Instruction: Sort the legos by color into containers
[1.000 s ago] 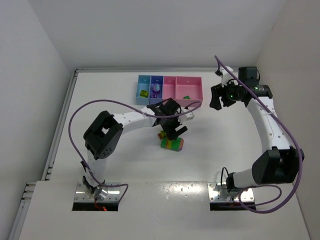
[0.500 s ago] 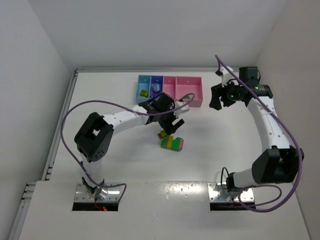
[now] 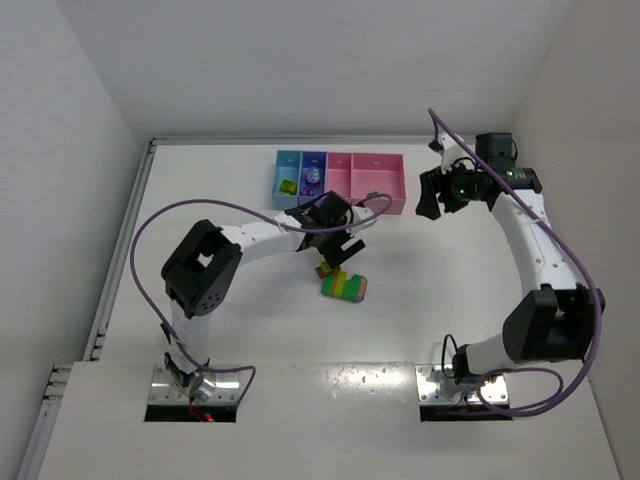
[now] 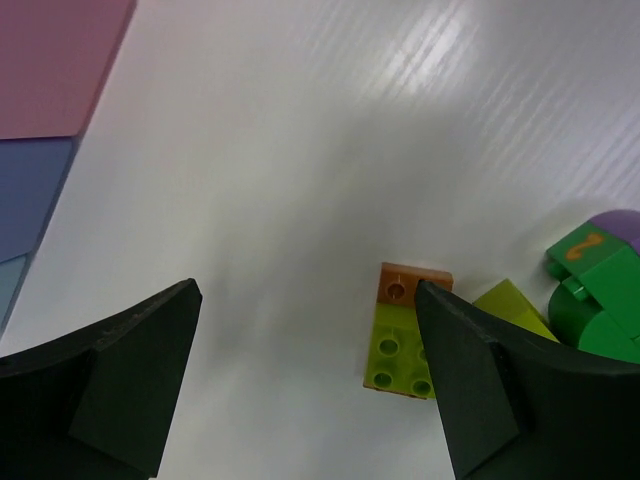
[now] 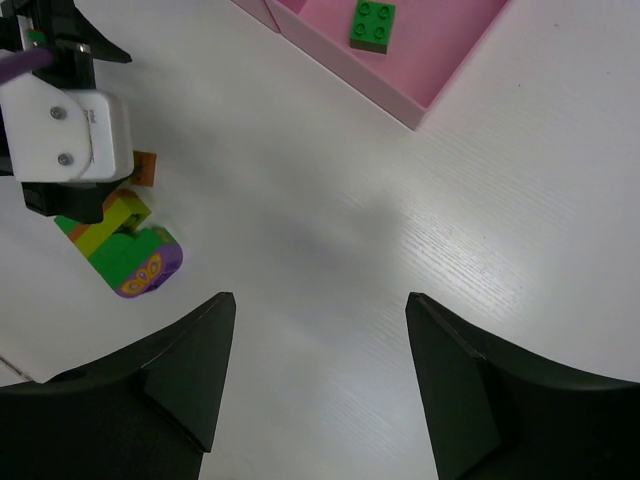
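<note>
My left gripper (image 3: pixel 341 246) is open and empty, hovering just behind the loose legos. In the left wrist view (image 4: pixel 305 385) a small orange and lime brick (image 4: pixel 403 342) lies by the right finger (image 4: pixel 480 390), partly hidden by it. A striped green, yellow and purple clump (image 3: pixel 345 288) lies on the table, also in the left wrist view (image 4: pixel 598 300). The four joined bins (image 3: pixel 340 172) stand at the back. My right gripper (image 3: pixel 431 203) is open and empty (image 5: pixel 320 390) to the right of the wider pink bin (image 5: pixel 440 60), which holds a green brick (image 5: pixel 372 24).
The light blue bin (image 3: pixel 288 168) holds a yellowish brick and the blue-purple bin (image 3: pixel 313 164) a purple piece. The left arm's cable (image 3: pixel 375 203) loops over the front of the pink bins. White walls close the table at the back and sides.
My left gripper has moved away from over the clump toward the bins, open and empty. The clump and small brick lie uncovered. The right arm has barely moved.
</note>
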You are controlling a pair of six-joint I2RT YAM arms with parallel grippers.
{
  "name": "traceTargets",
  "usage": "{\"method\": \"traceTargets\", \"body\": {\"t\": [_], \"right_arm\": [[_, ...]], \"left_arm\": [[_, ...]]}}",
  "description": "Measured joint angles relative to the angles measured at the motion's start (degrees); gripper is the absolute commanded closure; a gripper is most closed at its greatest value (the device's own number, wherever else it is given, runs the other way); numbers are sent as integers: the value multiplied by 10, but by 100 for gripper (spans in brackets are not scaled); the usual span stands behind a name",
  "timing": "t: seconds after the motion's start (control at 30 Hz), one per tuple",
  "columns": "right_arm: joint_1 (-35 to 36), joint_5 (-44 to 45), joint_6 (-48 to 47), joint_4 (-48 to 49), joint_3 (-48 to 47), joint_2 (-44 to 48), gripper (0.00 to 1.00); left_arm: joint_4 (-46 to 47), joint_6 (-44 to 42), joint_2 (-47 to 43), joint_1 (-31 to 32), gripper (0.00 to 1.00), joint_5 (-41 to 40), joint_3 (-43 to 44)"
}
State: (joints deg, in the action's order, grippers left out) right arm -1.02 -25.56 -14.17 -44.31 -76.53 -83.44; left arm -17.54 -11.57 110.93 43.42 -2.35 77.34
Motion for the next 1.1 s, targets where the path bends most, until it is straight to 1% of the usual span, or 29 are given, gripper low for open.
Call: {"method": "traceTargets", "body": {"t": [0.1,0.4,0.57,0.6,0.67,0.7,0.73,0.77,0.87,0.9,0.93,1.1], "right_arm": [[0,0,0,3,0,-2,30],[0,0,0,5,0,-8,30],[0,-2,0,6,0,-13,30],[0,-2,0,6,0,-14,30],[0,-4,0,6,0,-18,30],[0,-5,0,6,0,-19,30],[0,-6,0,6,0,-19,30],[0,-7,0,6,0,-19,30],[0,-10,0,6,0,-19,30],[0,-11,0,6,0,-19,30],[0,-11,0,6,0,-19,30],[0,-14,0,6,0,-19,30]], "left_arm": [[-16,-24,6,0,5,20,0],[-101,-103,8,-4,5,140,2],[-129,-107,8,-9,5,170,2],[-129,-104,8,-11,7,172,2],[-127,-96,8,-17,15,171,2],[-125,-92,8,-19,20,171,1],[-124,-88,8,-23,27,171,1],[-123,-84,8,-26,30,171,1],[-122,-76,8,-37,36,170,2],[-122,-74,9,-40,36,170,2],[-123,-73,11,-42,40,171,3],[-126,-70,28,-48,47,180,12]]}}
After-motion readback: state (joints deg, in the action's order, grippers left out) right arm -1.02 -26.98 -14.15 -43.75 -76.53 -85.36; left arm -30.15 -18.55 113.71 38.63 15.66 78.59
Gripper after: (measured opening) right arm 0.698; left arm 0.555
